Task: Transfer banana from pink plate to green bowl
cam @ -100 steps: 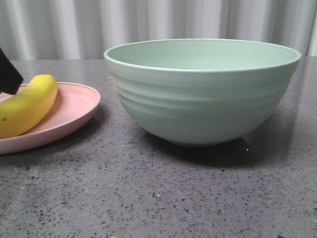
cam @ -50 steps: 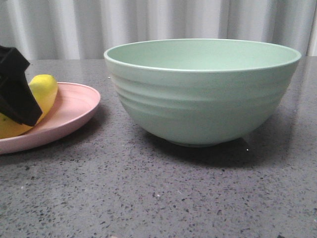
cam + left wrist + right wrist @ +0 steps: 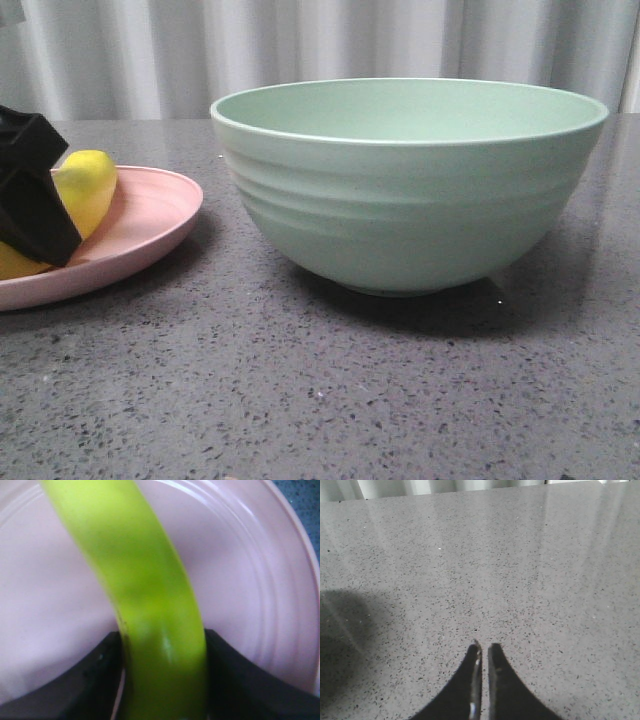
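**Left gripper settles over the banana on the plate**

Front view: at the left edge of the frame the left gripper point(image 3: 30, 190) now covers the middle of the banana point(image 3: 88, 185), which lies on the pink plate point(image 3: 150, 225). A second ago only a black corner of it showed at the upper left, above the fruit; half a second ago it was already down over the banana, and since then it has barely shifted. The banana's rounded end shows to the right of the black finger, and a yellow sliver shows beneath it. The green bowl point(image 3: 410, 190) stands in the centre and right of the frame, apart from the plate, on the grey speckled table point(image 3: 320, 400); no contents can be seen past its near wall from this low angle.

Left wrist view: the banana runs from the upper left down to the bottom centre of the frame, passing between the two black fingers point(image 3: 95, 680) at the bottom. Each finger sits right against a side of the fruit, so the pincer is narrowed to the banana's width; whether it is squeezing yet cannot be told. The plate fills most of the rest of the frame.

Right wrist view: the right gripper point(image 3: 482, 652), at the bottom centre, has its tips almost together with a thin slit between them, holding nothing, over bare table.

The descent appears finished, so the grasp is probably the step in hand; lifting and carrying to the bowl remain.
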Controlling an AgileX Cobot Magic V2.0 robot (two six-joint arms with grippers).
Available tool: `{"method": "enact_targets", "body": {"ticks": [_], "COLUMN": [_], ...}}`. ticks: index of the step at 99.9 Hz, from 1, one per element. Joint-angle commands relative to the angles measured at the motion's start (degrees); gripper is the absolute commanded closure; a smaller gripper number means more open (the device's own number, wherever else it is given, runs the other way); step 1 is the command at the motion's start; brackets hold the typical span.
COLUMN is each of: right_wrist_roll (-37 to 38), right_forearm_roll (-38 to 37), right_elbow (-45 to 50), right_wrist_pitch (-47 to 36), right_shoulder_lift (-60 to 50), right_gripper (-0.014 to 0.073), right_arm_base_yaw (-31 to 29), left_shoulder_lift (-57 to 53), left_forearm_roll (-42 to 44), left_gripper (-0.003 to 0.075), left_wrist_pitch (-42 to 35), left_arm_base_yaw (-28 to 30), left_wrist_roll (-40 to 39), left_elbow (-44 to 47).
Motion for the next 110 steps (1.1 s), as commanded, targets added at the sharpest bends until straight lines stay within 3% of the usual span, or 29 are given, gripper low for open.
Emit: {"method": "enact_targets", "body": {"ticks": [1, 33, 57, 74, 84, 99, 110], "right_wrist_roll": [-0.02, -0.02, -0.77, -9.66, -12.36, -12.64, -12.64], "right_forearm_roll": [0.21, 0.71, 3.26, 15.78, 22.89, 30.12, 35.15], "right_elbow": [-2.12, -2.63, -10.97, -18.03, -21.48, -25.49, -27.58], "right_wrist_pitch": [-4.54, -3.92, 8.68, 15.29, 16.9, 17.56, 17.3], "right_shoulder_lift": [0.85, 0.85, 2.86, 7.82, 11.95, 18.82, 23.48], "right_gripper": [0.0647, 0.0647, 0.0647, 0.0637, 0.0571, 0.0319, 0.0219], "right_arm_base_yaw": [0.16, 0.16, 0.25, 1.43, 3.3, 7.07, 9.89], "left_shoulder_lift": [-1.22, -1.65, -3.57, -4.96, -4.96, -4.96, -4.96], "left_forearm_roll": [-0.77, -0.77, -1.03, -1.22, -1.9, -2.45, -2.65], "left_gripper": [0.0473, 0.0524, 0.0523, 0.0523, 0.0523, 0.0523, 0.0523], "left_wrist_pitch": [-2.0, -0.61, 1.51, 1.51, 1.51, 1.08, 0.64], "left_arm_base_yaw": [-0.52, -0.52, -3.09, -8.71, -12.48, -18.05, -21.66], "left_wrist_roll": [-0.61, -0.61, -0.22, -0.22, -0.22, -0.22, -0.22], "left_elbow": [-1.77, -6.74, -11.01, -13.82, -15.24, -16.34, -16.49]}}
